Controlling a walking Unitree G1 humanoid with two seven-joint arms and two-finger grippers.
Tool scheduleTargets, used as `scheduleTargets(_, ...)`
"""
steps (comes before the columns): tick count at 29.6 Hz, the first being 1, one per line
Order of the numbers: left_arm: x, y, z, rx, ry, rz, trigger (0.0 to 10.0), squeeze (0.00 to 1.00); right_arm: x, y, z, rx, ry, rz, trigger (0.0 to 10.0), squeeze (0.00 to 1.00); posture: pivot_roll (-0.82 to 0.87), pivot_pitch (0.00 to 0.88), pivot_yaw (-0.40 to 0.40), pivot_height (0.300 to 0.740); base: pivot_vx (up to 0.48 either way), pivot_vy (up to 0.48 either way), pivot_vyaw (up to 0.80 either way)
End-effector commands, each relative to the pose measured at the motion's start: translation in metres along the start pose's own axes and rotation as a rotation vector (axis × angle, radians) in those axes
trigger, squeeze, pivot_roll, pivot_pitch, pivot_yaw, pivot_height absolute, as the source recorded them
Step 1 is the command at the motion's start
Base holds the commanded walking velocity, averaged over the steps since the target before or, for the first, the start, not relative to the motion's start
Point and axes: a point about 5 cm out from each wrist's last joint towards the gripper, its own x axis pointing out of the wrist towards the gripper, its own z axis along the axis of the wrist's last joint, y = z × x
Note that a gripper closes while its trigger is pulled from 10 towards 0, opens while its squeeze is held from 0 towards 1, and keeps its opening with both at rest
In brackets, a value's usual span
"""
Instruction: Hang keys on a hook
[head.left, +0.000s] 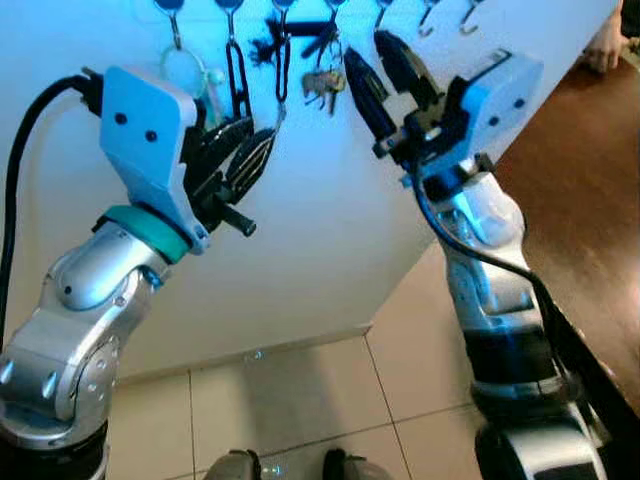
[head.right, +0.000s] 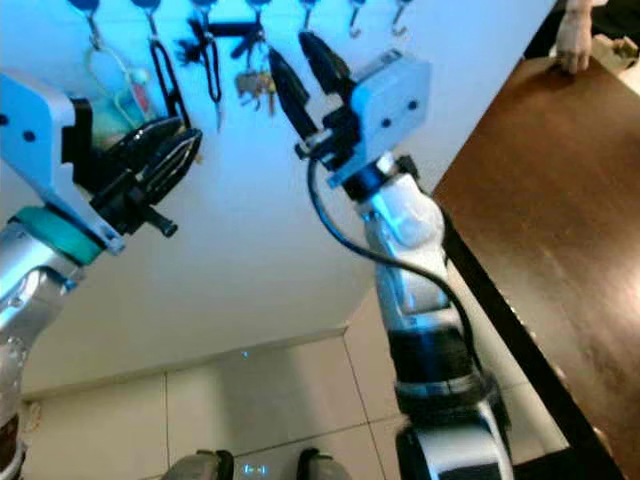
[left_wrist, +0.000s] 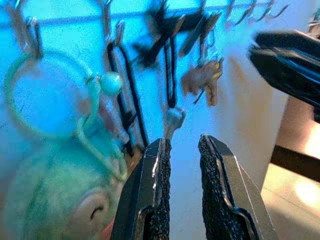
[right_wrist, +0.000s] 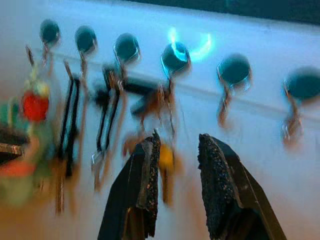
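Right wrist view looks along the right gripper (right_wrist: 177, 147), whose two black fingers stand apart with nothing between them, pointed at a row of dark round-capped metal hooks (right_wrist: 176, 56) on the white wall (right_wrist: 250, 165). A bunch of small brass-coloured keys (head.left: 323, 85) already dangles from one hook in the middle of the row, at about eight o'clock from the right gripper's tips in the left eye view, close to them but seemingly not touching. At nine o'clock from the keys hang black cord loops (head.left: 238, 75), and further over a pale green ring with a fuzzy green toy (left_wrist: 50, 165). The left gripper (left_wrist: 182, 145) hovers near those loops, its fingers slightly parted and empty. Judging by this, the keys are on a hook and the job looks nearly finished. The chief risk is on pulling away: a fingertip could catch the bunch or a neighbouring loop and flick it off its hook, since everything hangs crowded together. A brown wooden tabletop (head.right: 560, 200) lies at three o'clock, with a person's hand (head.right: 575, 35) resting on its far edge.
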Motion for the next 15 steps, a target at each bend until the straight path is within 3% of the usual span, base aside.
scheduleTargets(1, -0.005, -0.001, -0.001, 0.007, 0.014, -0.013, 10.0, 0.0, -0.007, 0.002, 0.0, 0.016, 0.019, 0.014, 10.0, 0.0, 0.12, 0.125, 0.011, 0.74, 0.0, 0.0, 0.0)
scheduleTargets(3, -0.014, 0.003, 0.0, 0.035, 0.025, 0.005, 10.0, 0.0, -0.036, 0.007, -0.012, 0.032, 0.127, 0.013, 10.0, 0.0, 0.11, 0.114, 0.006, 0.74, 0.0, 0.0, 0.0)
scheduleTargets(4, -0.014, 0.003, 0.0, 0.035, 0.025, 0.005, 10.0, 0.0, -0.036, 0.007, -0.012, 0.032, 0.127, 0.013, 10.0, 0.0, 0.11, 0.114, 0.006, 0.74, 0.0, 0.0, 0.0)
scheduleTargets(6, -0.019, 0.012, 0.005, 0.067, 0.015, 0.06, 10.0, 0.0, -0.053, 0.009, -0.017, 0.037, 0.188, -0.005, 10.0, 0.0, 0.1, 0.101, 0.007, 0.74, 0.0, 0.0, 0.0)
scheduleTargets(15, -0.023, 0.025, 0.009, 0.088, 0.004, 0.167, 10.0, 0.0, -0.061, 0.005, -0.02, 0.026, 0.22, -0.065, 10.0, 0.0, 0.09, 0.065, 0.007, 0.74, 0.0, 0.0, 0.0)
